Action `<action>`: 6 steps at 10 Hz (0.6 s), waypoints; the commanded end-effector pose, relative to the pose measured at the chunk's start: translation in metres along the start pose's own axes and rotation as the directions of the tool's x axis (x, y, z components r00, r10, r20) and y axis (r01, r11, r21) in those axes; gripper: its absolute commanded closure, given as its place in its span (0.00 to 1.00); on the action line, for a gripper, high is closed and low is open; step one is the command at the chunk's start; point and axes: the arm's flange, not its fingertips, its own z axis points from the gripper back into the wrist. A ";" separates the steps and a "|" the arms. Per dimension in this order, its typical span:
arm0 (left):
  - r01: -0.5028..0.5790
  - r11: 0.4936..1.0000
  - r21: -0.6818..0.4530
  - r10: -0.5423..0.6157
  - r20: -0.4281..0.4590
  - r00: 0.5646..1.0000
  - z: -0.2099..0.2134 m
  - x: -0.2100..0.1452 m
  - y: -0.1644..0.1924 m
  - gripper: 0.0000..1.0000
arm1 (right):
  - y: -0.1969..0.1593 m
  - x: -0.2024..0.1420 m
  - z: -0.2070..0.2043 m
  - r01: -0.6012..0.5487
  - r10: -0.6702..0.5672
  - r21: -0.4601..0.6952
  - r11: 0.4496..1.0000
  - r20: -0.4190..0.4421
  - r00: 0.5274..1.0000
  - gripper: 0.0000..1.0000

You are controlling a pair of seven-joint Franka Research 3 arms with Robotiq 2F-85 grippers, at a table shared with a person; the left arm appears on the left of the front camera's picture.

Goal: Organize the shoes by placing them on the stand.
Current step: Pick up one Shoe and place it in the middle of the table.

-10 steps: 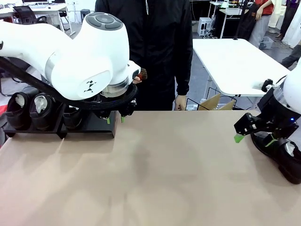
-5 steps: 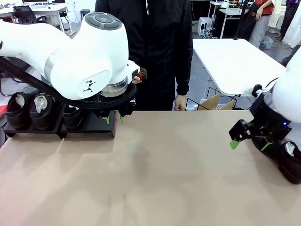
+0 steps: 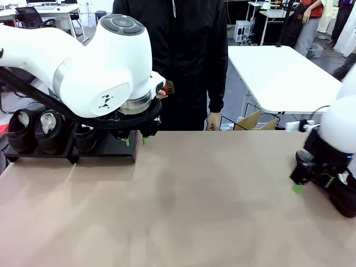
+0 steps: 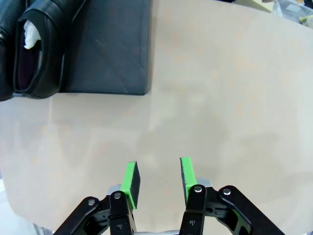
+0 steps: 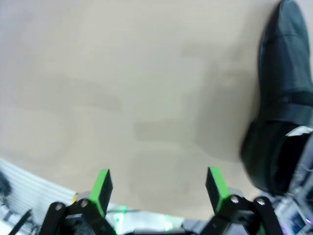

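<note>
Shoe (image 5: 281, 98) lies beside the right jaws (image 5: 159, 188), spread wide, empty; centre them over it first. Left jaws (image 4: 157, 177) part-open, empty.

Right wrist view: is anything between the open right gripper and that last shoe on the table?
Nothing visible. The right gripper hangs open over bare table, and the shoe lies just off to one side of its fingers, apart from them, with only tabletop in the gap.
</note>
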 end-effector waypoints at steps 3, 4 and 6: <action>0.002 1.000 0.003 -0.002 0.006 1.000 0.001 0.002 0.001 0.53 | -0.080 -0.027 0.001 0.046 -0.047 0.132 0.990 0.003 0.999 0.00; 0.002 1.000 0.003 -0.002 0.006 1.000 0.001 0.002 0.001 0.53 | -0.062 -0.018 -0.002 0.026 -0.025 0.050 0.998 -0.007 1.000 0.00; 0.002 1.000 0.003 -0.002 0.006 1.000 0.001 0.002 0.001 0.53 | -0.062 -0.018 -0.002 0.026 -0.025 0.050 0.998 -0.007 1.000 0.00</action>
